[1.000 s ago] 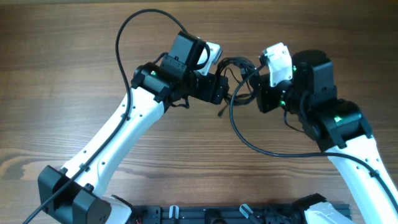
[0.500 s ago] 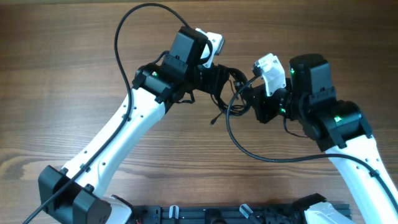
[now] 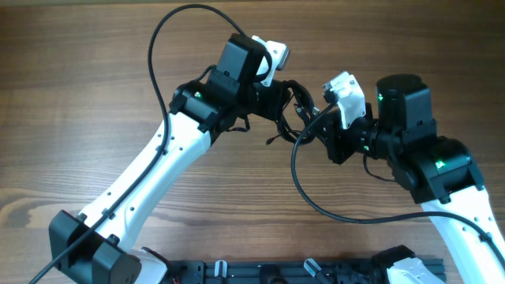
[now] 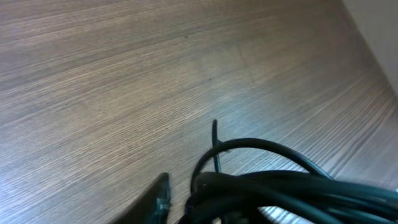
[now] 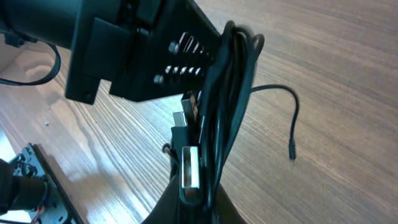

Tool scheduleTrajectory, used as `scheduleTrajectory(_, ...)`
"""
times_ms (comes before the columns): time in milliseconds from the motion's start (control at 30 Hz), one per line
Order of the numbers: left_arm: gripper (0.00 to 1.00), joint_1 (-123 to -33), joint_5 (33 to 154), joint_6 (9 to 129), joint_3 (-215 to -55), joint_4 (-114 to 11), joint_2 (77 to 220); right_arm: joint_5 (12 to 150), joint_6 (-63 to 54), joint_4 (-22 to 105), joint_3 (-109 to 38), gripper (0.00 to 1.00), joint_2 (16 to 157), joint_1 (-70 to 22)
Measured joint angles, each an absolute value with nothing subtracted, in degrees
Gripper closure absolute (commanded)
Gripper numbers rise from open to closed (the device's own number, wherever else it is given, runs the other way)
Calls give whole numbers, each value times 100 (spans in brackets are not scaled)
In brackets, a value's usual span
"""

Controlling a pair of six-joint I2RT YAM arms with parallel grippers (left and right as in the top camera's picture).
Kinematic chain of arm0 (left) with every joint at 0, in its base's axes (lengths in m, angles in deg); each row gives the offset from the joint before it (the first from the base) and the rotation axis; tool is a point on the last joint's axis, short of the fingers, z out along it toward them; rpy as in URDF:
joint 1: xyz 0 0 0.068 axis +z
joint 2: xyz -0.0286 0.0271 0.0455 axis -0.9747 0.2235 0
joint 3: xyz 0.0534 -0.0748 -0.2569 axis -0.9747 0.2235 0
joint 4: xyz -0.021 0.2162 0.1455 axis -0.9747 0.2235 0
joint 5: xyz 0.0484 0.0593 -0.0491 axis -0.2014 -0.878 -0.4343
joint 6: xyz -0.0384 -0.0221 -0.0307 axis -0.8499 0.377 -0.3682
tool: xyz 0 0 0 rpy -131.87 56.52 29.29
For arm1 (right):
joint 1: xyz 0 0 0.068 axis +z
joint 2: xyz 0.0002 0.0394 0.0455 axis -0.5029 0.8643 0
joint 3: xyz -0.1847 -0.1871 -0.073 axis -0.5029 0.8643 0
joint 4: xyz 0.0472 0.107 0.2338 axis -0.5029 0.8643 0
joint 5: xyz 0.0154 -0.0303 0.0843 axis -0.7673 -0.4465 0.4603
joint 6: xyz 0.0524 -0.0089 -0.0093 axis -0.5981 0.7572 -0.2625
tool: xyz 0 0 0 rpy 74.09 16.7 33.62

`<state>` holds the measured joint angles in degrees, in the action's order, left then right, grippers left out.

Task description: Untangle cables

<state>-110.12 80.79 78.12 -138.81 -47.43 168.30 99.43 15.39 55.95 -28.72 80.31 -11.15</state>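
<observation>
Cables (image 3: 296,110) hang bunched above the surface (image 3: 87,71), and the left claw (image 3: 282,99) and right claw (image 3: 314,130) both seem closed on them; next, pull apart slowly to loosen loops.

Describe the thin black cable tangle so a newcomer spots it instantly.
On the wooden table, find the gap between left gripper and right gripper. The tangle of thin black cables hangs there, one end dangling; the arms' own cables are thicker single loops.

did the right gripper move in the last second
Yes. The right gripper has shifted down the overhead view, toward the black rail at the bottom edge.
</observation>
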Motion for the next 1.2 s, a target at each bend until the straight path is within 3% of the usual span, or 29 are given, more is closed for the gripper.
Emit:
scheduleTrajectory(67,94,-11027,8099,7838,-13881,-4784,16830,9946,1539,5654,-2872,96,8031,-1117)
scheduleTrajectory(233,96,-11043,8116,7866,-13881,-4782,16830,9911,1559,5728,-2872,96,8031,-1115)
scheduleTrajectory(267,96,-11043,8059,7842,-13881,-4736,16828,9854,1559,5735,-2872,73,8031,-1115)
scheduleTrajectory(300,96,-11073,7889,7726,-13881,-4618,16823,9709,1559,5748,-2872,38,8031,-1115)
scheduleTrajectory(367,96,-11110,7358,7449,-13881,-4380,16815,9318,1463,5870,-2872,0,8018,-1104)
scheduleTrajectory(467,96,-10911,6304,6916,-13881,-3934,16813,8273,949,5901,-2872,0,8033,-1104)
scheduleTrajectory(567,96,-10896,5710,6369,-13881,-3565,16780,8190,779,5949,-2874,1,8276,-1106)
scheduleTrajectory(767,96,-10901,4628,5447,-13881,-3499,16426,9928,1939,6347,-2872,30,9465,-977)
scheduleTrajectory(833,96,-10901,4291,5351,-13881,-3442,16428,9985,2173,6253,-2872,34,9577,-785)
scheduleTrajectory(1033,96,-10776,3725,5101,-13835,-3239,16428,9661,1895,4417,-2872,36,9587,120)
scheduleTrajectory(1200,96,-10411,4075,4671,-13704,-3040,16428,8706,1332,3038,-2868,50,9609,826)
